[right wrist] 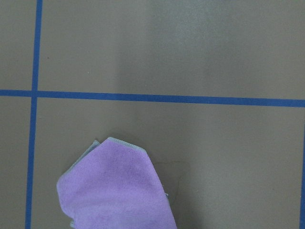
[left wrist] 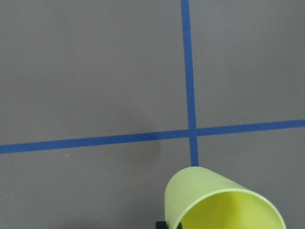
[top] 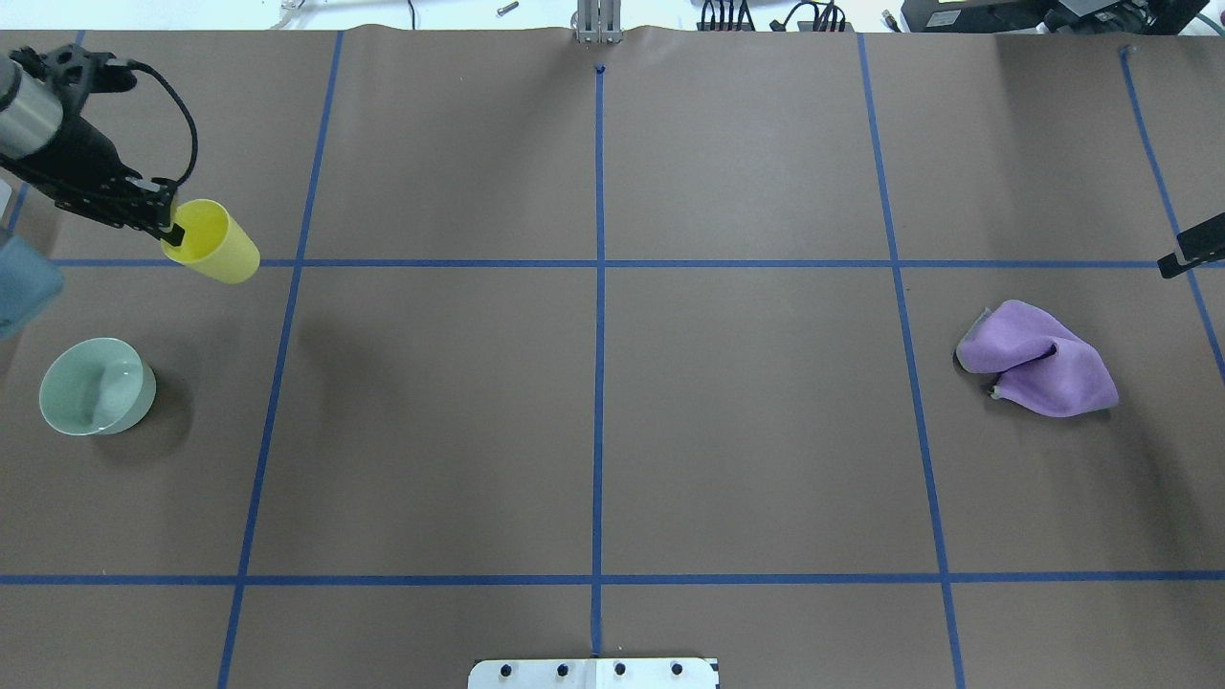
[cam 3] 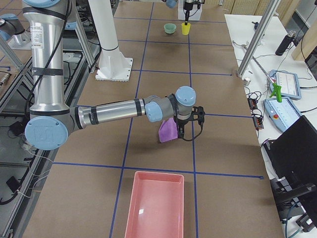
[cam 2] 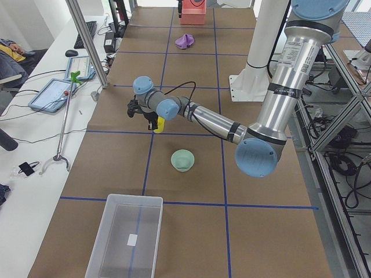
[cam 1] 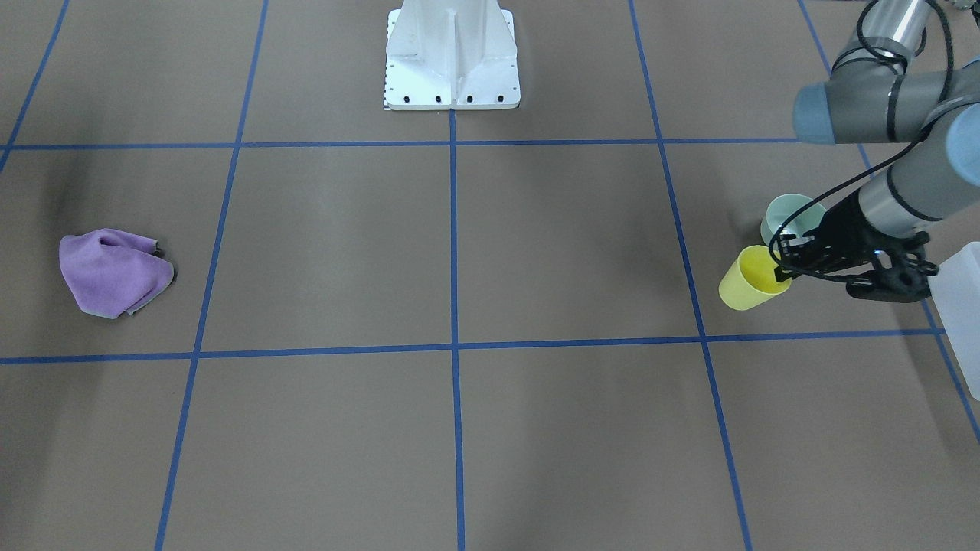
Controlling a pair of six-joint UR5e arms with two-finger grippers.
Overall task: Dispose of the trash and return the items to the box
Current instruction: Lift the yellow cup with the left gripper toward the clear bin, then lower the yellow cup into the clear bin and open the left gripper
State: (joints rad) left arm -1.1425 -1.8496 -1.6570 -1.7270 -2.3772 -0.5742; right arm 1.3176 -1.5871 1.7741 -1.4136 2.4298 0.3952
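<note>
Fingers of the left gripper (top: pixel 170 230) pinch the rim of the yellow cup (top: pixel 216 253), one black pad inside the mouth and the other against the outer wall. The cup hangs tilted, its mouth turned up toward the wrist and its base pointing away. In the left wrist view its shadow falls apart from it on the surface, so it is clear of the table. The mint-green bowl (top: pixel 96 386) sits upright on the table near the cup and toward the robot, untouched. The frosted box (cam 2: pixel 134 197) stands at the table's left end, beyond the bowl and well apart from the cup.

The table (top: pixel 612 431) is covered in brown paper marked into large squares by blue tape. The white robot base (cam 1: pixel 452 73) is bolted at its middle edge. A white bench with tablets and cables runs along the operators' side.

The purple cloth (top: pixel 1038 359) lies crumpled in the right half, with the right gripper (cam 3: pixel 190 119) above and just beside it. Only a black tip of that gripper reaches the overhead view, and I cannot tell how its fingers stand. A pink bin (cam 3: pixel 156 206) sits at the right end. Nothing lies between the cup and the box but the bowl, off to one side.
</note>
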